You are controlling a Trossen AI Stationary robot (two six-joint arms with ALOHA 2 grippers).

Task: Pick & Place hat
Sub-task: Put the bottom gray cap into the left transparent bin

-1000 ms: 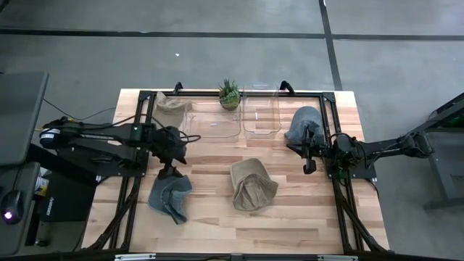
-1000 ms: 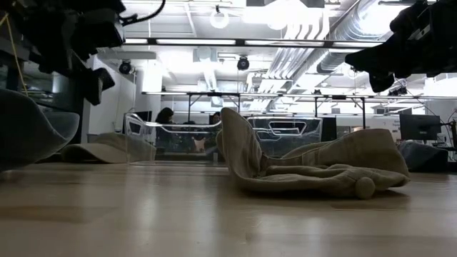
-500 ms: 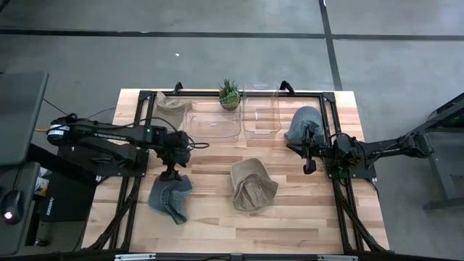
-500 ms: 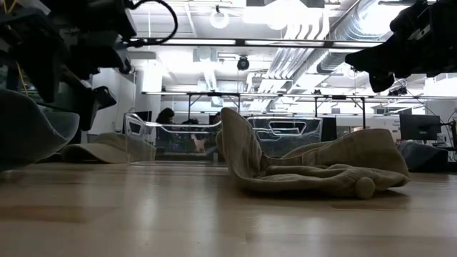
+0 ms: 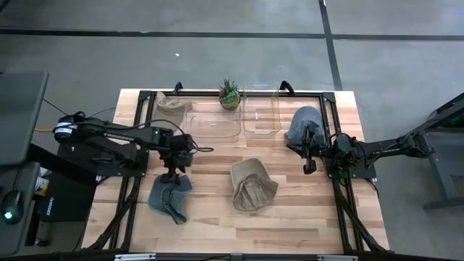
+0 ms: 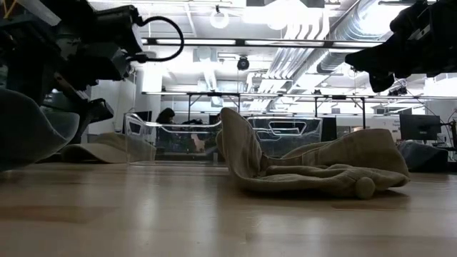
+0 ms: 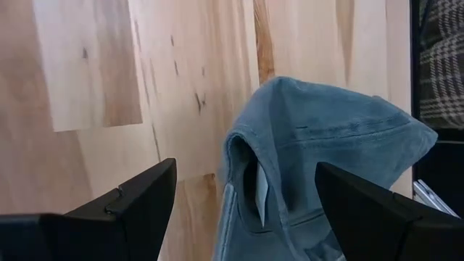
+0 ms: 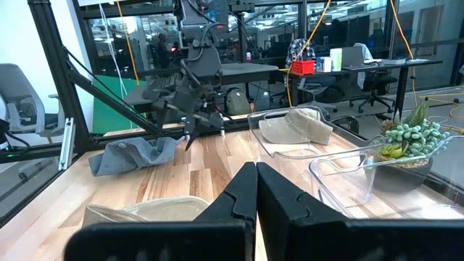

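Observation:
A blue denim hat (image 5: 170, 199) lies crumpled on the table's near left part; one raised fold (image 7: 250, 156) stands up from it. My left gripper (image 5: 173, 173) hangs open just above the hat's far edge, slanting down. In the left wrist view its two fingers (image 7: 127, 206) stand wide on either side of that fold, apart from it. The same hat shows at the low view's left edge (image 6: 25, 135), below the left arm. My right gripper (image 5: 310, 161) waits shut and level at the table's right side (image 8: 256, 190), holding nothing.
A tan hat (image 5: 252, 186) lies at the table's middle. A grey-blue hat (image 5: 303, 123) lies far right, beside the right arm. Two clear bins (image 5: 262, 113) stand at the far edge, and the left bin (image 5: 217, 122) has an olive hat (image 5: 172, 106) beside it. A small plant (image 5: 230, 93) stands between them.
My left gripper has sunk toward the blue hat and tipped further downward as the arm reached out over the table. It has stayed open. The hats have not moved.

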